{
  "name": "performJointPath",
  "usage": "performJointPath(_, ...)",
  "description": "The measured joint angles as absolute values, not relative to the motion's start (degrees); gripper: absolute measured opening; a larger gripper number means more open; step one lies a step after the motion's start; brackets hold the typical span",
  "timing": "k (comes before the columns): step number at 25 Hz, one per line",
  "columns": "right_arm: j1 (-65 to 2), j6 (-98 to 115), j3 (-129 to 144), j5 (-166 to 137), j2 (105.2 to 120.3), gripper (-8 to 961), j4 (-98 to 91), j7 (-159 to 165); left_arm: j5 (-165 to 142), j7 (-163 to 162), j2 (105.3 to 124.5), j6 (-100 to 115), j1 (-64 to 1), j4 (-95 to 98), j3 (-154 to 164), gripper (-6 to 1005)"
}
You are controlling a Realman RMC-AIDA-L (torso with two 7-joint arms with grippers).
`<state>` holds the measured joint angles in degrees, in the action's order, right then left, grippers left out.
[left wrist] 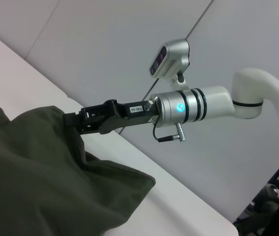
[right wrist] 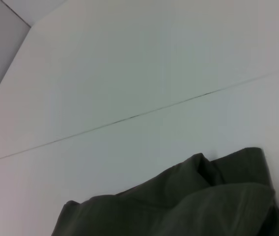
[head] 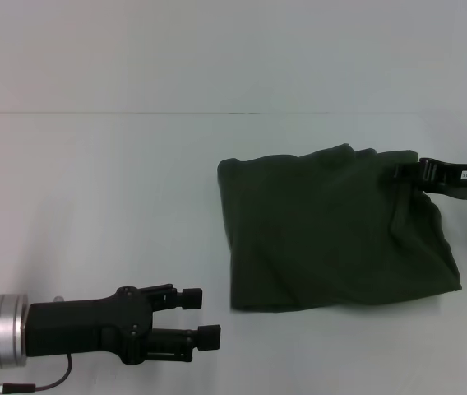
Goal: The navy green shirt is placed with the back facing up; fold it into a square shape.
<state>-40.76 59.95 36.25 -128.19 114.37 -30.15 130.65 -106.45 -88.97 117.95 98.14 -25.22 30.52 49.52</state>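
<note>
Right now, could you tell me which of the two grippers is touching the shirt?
The right gripper, at the far right corner of the folded shirt. The left gripper hangs open over bare table, well clear of the cloth.

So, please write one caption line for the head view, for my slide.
Right tool at the far right corner of the folded navy green shirt; left tool open, apart from it, over the white table.

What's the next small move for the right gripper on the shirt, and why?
Probably close the right gripper on the fabric and lift that corner. The navy green shirt already lies folded into a rough rectangle on the white table, and that gripper sits at its far right corner, still closing on the fabric there. The left gripper hovers open, clear of the shirt, near the table's front edge.
</note>
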Motion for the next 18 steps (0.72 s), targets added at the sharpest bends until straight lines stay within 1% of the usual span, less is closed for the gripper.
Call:
performJointPath(3, -40.8, 59.9, 36.3, -128.1, 114.51, 583, -30.2, 130.6, -106.5, -88.1, 117.96, 98.2, -24.8, 30.4, 49.2, 920)
performJointPath(14, -41.0, 60.6, 35.9, -127.8, 114.79, 124, -31.5, 129.7, -106.5, -86.2, 118.45, 98.4, -23.6, 30.3, 48.2, 920)
performJointPath(18, -40.9, 62.9, 36.2, -124.4, 115.00, 46, -33.1, 126.1, -106.5, -86.1, 118.47, 98.2, -23.6, 30.3, 48.2, 920)
